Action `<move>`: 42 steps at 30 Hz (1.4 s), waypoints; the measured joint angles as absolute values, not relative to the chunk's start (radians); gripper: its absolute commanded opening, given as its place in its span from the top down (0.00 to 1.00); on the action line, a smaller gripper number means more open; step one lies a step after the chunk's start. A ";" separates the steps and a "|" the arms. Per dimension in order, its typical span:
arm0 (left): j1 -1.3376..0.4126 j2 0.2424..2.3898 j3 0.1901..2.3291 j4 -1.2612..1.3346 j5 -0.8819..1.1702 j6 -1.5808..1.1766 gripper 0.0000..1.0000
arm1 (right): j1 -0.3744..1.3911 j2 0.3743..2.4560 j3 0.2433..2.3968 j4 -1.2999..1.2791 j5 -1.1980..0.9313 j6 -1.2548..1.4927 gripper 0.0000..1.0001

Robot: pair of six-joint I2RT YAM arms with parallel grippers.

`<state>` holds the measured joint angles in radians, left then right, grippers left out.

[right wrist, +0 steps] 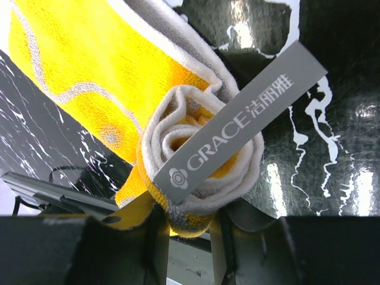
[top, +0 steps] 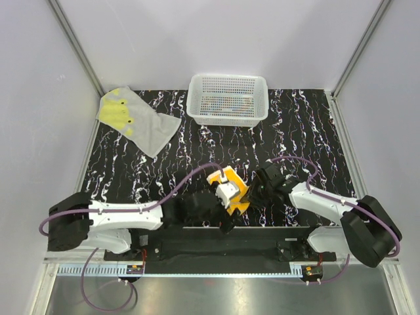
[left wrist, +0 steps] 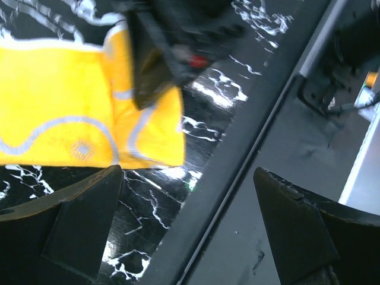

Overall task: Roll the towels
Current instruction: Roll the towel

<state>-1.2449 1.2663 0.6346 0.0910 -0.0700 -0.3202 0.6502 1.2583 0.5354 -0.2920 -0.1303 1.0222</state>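
Right fingers [right wrist: 107, 249] pinch the rolled end of the orange towel [right wrist: 83, 77] at the front of the tabletop [top: 295, 138]; left fingers [left wrist: 77, 219] gape wide beside it, holding nothing; grey towel [top: 134, 118] lies flat far left, near the basket [top: 228, 77].

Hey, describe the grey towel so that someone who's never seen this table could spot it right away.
On the black marbled table, look to the far left corner, left of the white perforated basket. The grey towel lies spread flat there. Unlike the orange towel, partly rolled at the near edge, it is pale grey with yellow-green blotches at its far end.
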 measured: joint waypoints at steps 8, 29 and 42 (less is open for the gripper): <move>-1.466 1.458 0.719 0.039 -0.423 -0.202 0.01 | 0.650 1.277 0.558 -0.325 -0.156 1.006 0.62; -1.532 1.828 0.982 -0.139 -0.682 -0.186 0.60 | 0.650 1.230 0.559 -0.379 -0.175 0.991 0.54; -1.468 1.760 0.940 -0.101 -0.549 -0.180 0.72 | 0.651 1.131 0.567 -0.520 -0.121 1.013 0.00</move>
